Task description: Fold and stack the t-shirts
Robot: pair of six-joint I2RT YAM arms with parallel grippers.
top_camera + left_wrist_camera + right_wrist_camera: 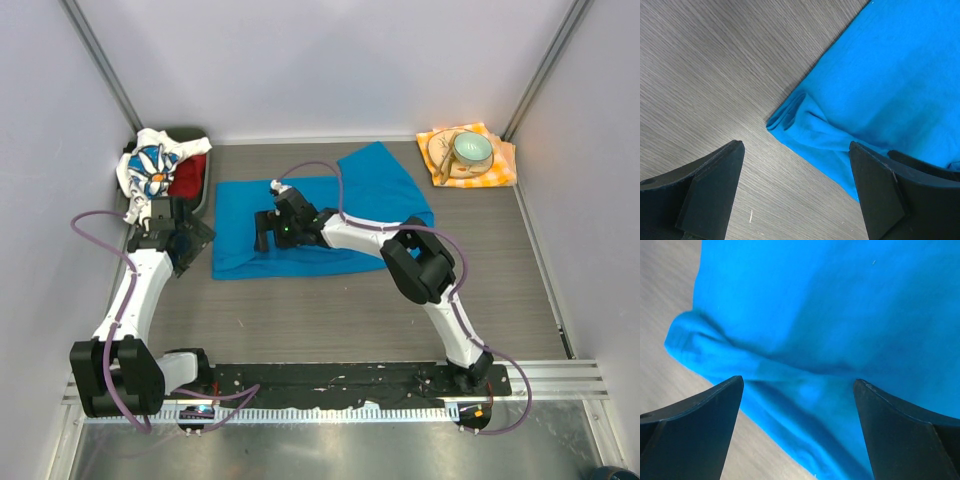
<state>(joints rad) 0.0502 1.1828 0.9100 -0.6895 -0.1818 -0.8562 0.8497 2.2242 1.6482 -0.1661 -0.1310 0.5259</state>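
The bright blue t-shirt [340, 205] lies spread across the middle of the table. My left gripper [188, 240] hovers open just off its left edge. In the left wrist view the left gripper [795, 145] frames bare table and a folded corner of the blue t-shirt [880, 75]. My right gripper [266, 230] is open over the shirt's left half. In its wrist view the right gripper [799, 380] hangs above a raised crease near an edge of the blue t-shirt [840, 295], holding nothing. The daisy-print t-shirt [150, 165] and the red t-shirt [188, 180] lie crumpled at the back left.
The crumpled shirts sit in a dark bin [203, 135] in the back left corner. At the back right, an orange-and-white checked napkin [500, 165] carries a green bowl [471, 149]. White walls close in the table on three sides.
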